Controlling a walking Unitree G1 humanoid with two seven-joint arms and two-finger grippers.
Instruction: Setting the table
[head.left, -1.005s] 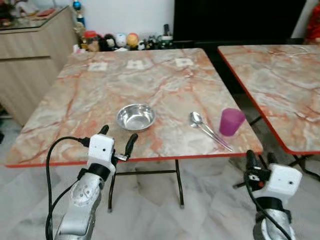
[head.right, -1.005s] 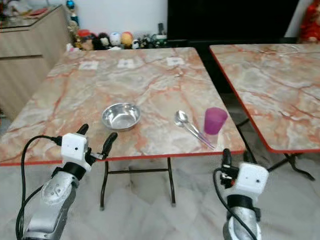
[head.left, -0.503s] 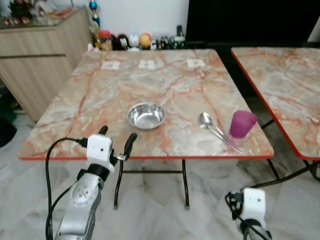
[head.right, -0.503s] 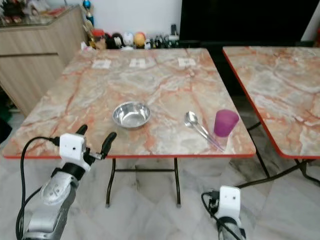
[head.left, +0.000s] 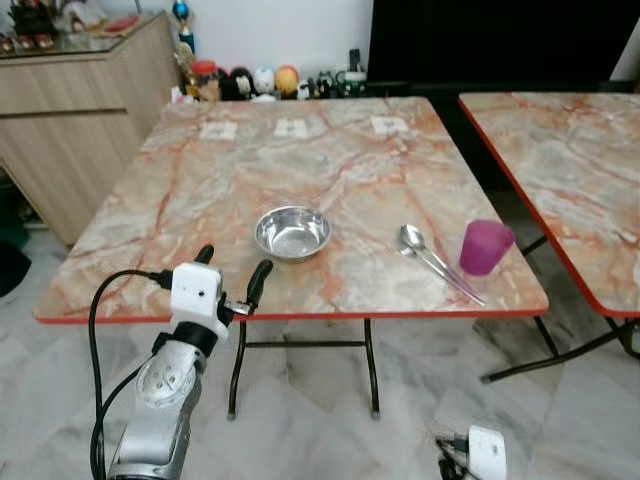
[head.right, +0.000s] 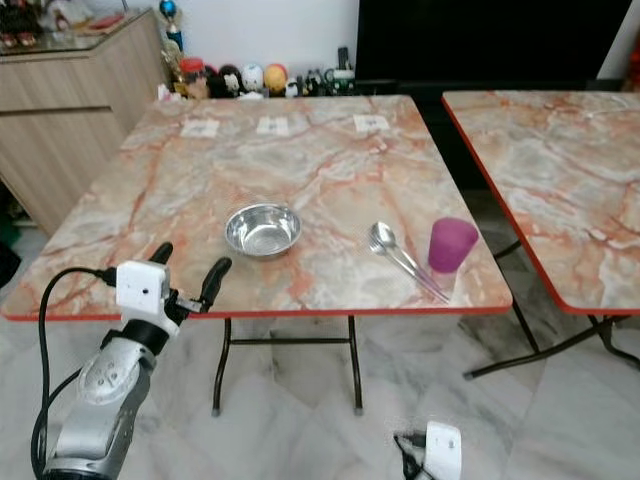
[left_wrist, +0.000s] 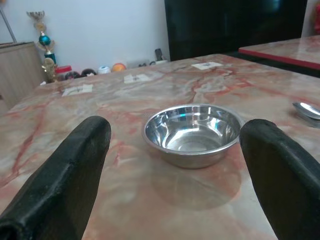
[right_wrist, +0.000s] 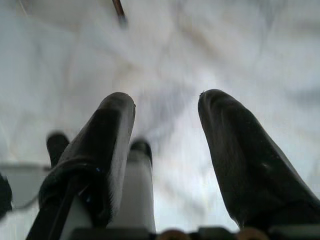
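At the upper left of the left eye view a wooden cabinet (head.left: 75, 120) is seen, with a row of small figurines (head.left: 262, 80) against the wall beside it. Lower left, the left gripper (head.left: 232, 280) is held up just short of the near edge of the table (head.left: 200, 190), its two black fingers spread wide with nothing between them. In the left wrist view the bowl (left_wrist: 192, 132) is framed between those fingers (left_wrist: 65, 170), apart from both.

Toward the centre of the frame the bowl (head.left: 292, 232) stands upright on the marble top. To its right the spoon (head.left: 432, 260) lies flat, and just beside the spoon's far end the purple cup (head.left: 486, 247) stands near the table's right corner. A second table (head.left: 560, 150) fills the upper right.

At the bottom right, the right gripper (right_wrist: 165, 150) has been lowered: a second ago it was raised beside the table's right corner, and now just the top of its white wrist (head.left: 486, 455) is left at the frame's lower edge. Its fingers are parted and empty, pointed at the pale floor (right_wrist: 225, 50). The whole view has also shifted, so the camera has moved.

From this it is judged that the right arm has been stood down and that the bowl is to be taken next by the left gripper.
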